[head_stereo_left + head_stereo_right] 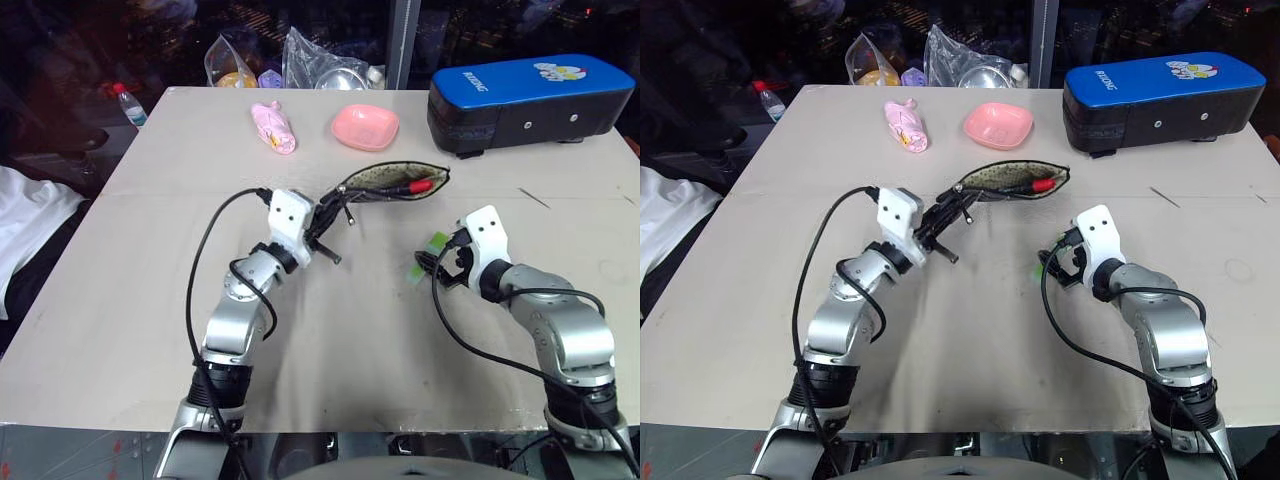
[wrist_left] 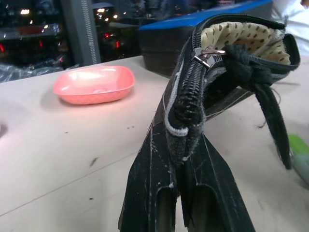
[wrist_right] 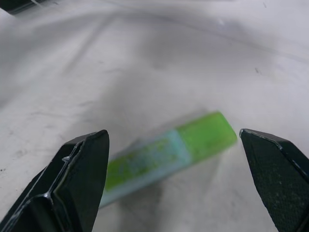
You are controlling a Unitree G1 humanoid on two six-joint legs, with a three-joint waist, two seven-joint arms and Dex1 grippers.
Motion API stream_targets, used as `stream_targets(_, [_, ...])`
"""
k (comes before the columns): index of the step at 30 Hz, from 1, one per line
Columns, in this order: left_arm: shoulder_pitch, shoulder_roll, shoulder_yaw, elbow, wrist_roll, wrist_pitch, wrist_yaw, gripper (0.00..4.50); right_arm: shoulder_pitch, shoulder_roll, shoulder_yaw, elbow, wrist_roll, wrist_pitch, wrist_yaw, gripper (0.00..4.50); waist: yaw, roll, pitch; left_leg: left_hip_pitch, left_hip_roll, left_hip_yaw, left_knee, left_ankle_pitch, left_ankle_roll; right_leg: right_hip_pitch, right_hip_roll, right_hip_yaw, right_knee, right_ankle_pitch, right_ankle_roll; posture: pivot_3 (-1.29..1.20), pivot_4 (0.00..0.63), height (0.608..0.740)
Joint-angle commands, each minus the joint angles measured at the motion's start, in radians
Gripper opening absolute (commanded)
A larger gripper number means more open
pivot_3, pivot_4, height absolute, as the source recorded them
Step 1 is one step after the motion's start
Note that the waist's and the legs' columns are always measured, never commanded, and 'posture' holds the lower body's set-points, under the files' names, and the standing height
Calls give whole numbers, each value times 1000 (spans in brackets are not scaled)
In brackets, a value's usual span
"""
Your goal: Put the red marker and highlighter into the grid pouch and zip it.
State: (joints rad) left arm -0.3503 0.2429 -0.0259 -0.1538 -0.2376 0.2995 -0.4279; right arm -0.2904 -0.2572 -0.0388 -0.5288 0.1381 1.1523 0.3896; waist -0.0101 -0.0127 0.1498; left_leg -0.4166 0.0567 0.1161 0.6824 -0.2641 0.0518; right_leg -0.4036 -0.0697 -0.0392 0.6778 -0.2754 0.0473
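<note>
— Black cloth with white grid lines, that is the flat grid pouch (image 1: 392,183) we see in the middle of the pale bench (image 1: 130,290). Where is it, and who has it?

— We see our left gripper (image 1: 328,213) pinching one end of the pouch. Its two black fingers (image 2: 159,193) are squeezed tight on the cloth by the zipper. The pouch is lifted at that end, and its mouth hangs open. We can see the spotty tan lining inside.

— Can we see the slim red marker with the black barrel (image 1: 413,186)?

— Yes. It lies inside the open pouch, with its red cap end near the far side of the mouth.

— And the short chunky light-green highlighter (image 3: 166,154)?

— It lies flat on the bench, out of the pouch, right by our right gripper (image 1: 441,262). That gripper has its fingers (image 3: 72,183) spread wide, one on each side of the highlighter. They do not touch it.

— What else do we see on the bench?

— At the far side sits a small pink plastic dish (image 1: 365,127). Left of it lies a soft pink toy (image 1: 273,126). In the far right corner stands a big blue-and-black case (image 1: 530,100). Behind the far edge we see crinkly clear plastic bags (image 1: 290,62), and a small water bottle with a red cap (image 1: 130,105) off the far left corner.
</note>
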Motion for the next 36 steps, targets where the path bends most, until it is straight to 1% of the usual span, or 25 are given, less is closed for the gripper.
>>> stream_targets(1, [-50,-10,16,-63,-20,44,25,0,-7,79,32,-72,-10,75,-109,4384,-1,0,0,0,0,0,0,0,0,0,0,0,0,0,0,0,150,740])
stream_targets(4, [-51,-17,6,-64,-6,44,33,0,2,154,55,-61,-21,113,-177,4384,-1,0,0,0,0,0,0,0,0,0,1,0,0,0,0,0,150,740])
stream_targets(7, [-47,-23,-3,-68,1,41,35,0,4,213,53,-34,-14,126,-216,4384,-1,0,0,0,0,0,0,0,0,0,1,0,-1,0,0,0,150,740])
stream_targets(9, [-44,-25,-4,-66,2,37,36,0,-10,234,56,1,-7,120,-226,4384,-1,0,0,0,0,0,0,0,0,0,1,0,-1,0,0,0,150,740])
stream_targets(13, [-42,-20,-10,-55,12,21,33,0,-39,185,107,99,-11,72,-202,4384,-7,-2,-1,0,0,0,0,0,0,0,1,0,0,0,0,0,150,740])
stream_targets(17, [-40,-13,-7,-53,21,12,33,0,-43,81,167,175,-27,0,-159,4384,-8,-4,-3,2,0,0,0,0,0,1,2,1,0,0,0,0,150,740])
stream_targets(18, [-38,-12,-5,-54,21,11,34,0,-40,61,177,181,-27,-13,-153,3873,-8,-5,-3,2,0,0,0,0,0,1,2,1,0,0,0,0,150,740])
stream_targets(19, [-36,-12,-4,-53,22,9,34,0,-36,41,189,186,-29,-27,-146,3574,-8,-5,-3,2,0,0,0,0,0,1,2,1,0,0,-1,0,150,740])
stream_targets(20, [-33,-12,-5,-52,24,6,34,0,-32,30,196,187,-27,-34,-142,3082,-8,-5,-3,2,0,0,0,0,0,1,2,1,0,0,-1,0,150,740])
stream_targets(21, [-32,-12,-6,-51,25,4,35,0,-29,23,200,188,-24,-40,-140,2552,-8,-5,-3,2,0,0,0,0,0,1,2,1,0,0,-1,0,150,740])
stream_targets(23, [-31,-14,-9,-50,27,2,36,0,-22,19,199,189,-19,-43,-139,1762,-7,-5,-3,2,0,-1,0,0,0,1,2,1,0,0,-1,0,150,740])
stream_targets(24, [-31,-16,-11,-50,29,1,37,0,-18,16,197,187,-18,-43,-139,1196,-6,-5,-3,2,0,-1,0,0,0,1,2,1,0,0,-1,0,150,740])
stream_targets(25, [-33,-18,-13,-49,30,0,38,0,-14,11,194,185,-19,-44,-140,798,-6,-5,-3,2,0,-1,0,0,-1,1,2,1,0,0,-1,0,150,740])
stream_targets(28, [-35,-22,-15,-48,33,-3,39,0,-8,-7,192,182,-24,-54,-140,786,-4,-5,-3,2,0,-1,0,0,0,1,2,1,0,0,-1,0,150,740])
stream_targets(31, [-40,-23,-15,-33,36,-12,34,0,-7,-58,141,172,-29,-87,-133,786,2,-5,-3,2,0,-1,0,0,0,1,1,1,0,0,-1,0,150,740])
stream_targets(34, [-39,-22,-14,-32,37,-13,30,0,-31,-140,81,164,-12,-170,-89,786,15,-5,-3,1,-1,-1,0,0,0,1,0,1,-1,0,-1,0,150,740])
stream_targets(36, [-38,-20,-15,-31,38,-13,27,0,-57,-230,59,167,-8,-276,-27,786,25,-5,-2,0,-2,-1,0,0,0,1,-1,1,-2,0,-1,0,150,740])
